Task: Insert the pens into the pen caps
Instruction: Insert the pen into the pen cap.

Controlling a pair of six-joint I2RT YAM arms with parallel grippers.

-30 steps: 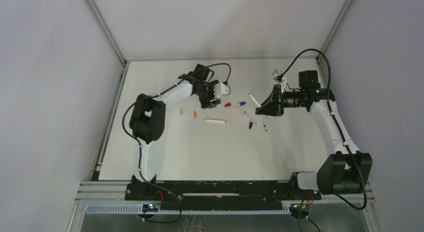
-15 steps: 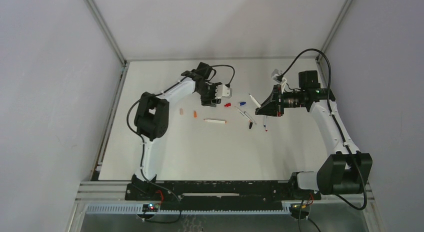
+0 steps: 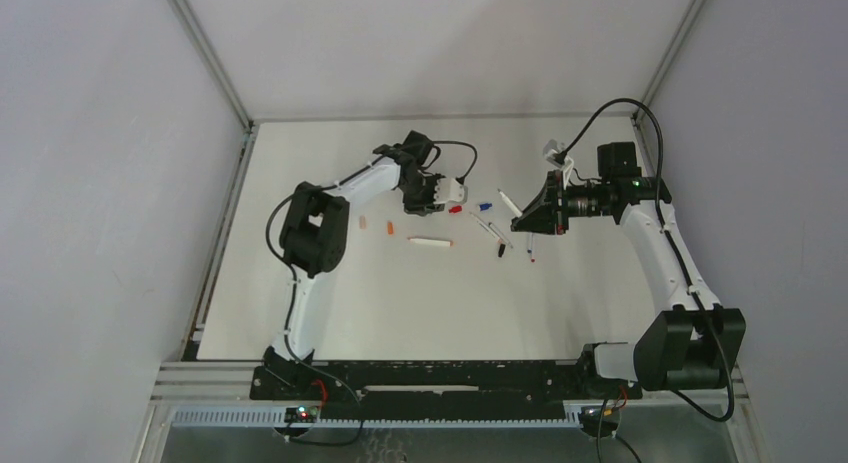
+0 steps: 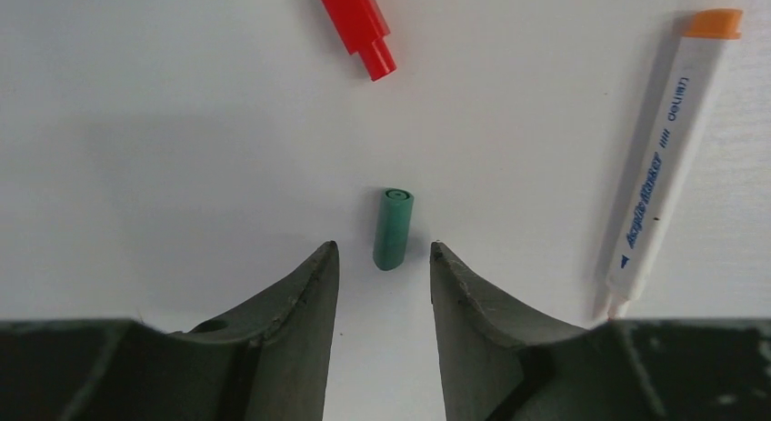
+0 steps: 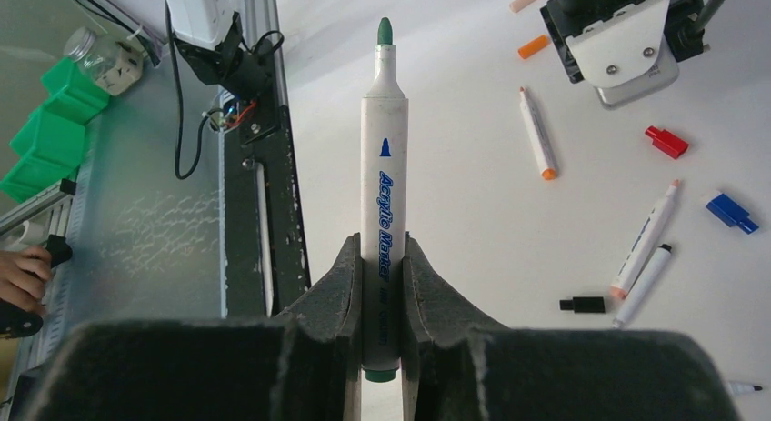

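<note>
Hovering low over the table [image 4: 136, 121], the left gripper [image 4: 382, 250] has its jaws apart and grips nothing. The green cap [image 4: 393, 228] lies flat in the gap ahead of it. The cap's near end sits just inside the fingertips and the rest reaches out beyond them, touching neither finger. Its open end faces away from the wrist. A red cap [image 4: 356, 25] lies farther ahead, and an orange-ended pen [image 4: 664, 157] lies off to one side, well clear of the fingers.

The right gripper [image 5: 382, 248] is clenched on a green-tipped pen [image 5: 385, 148]. It holds the barrel near the rear end, with the tip slanting out to the side of the fingers. That pen is held off the table, apparently about level, though the top view shows it too small to be sure.
</note>
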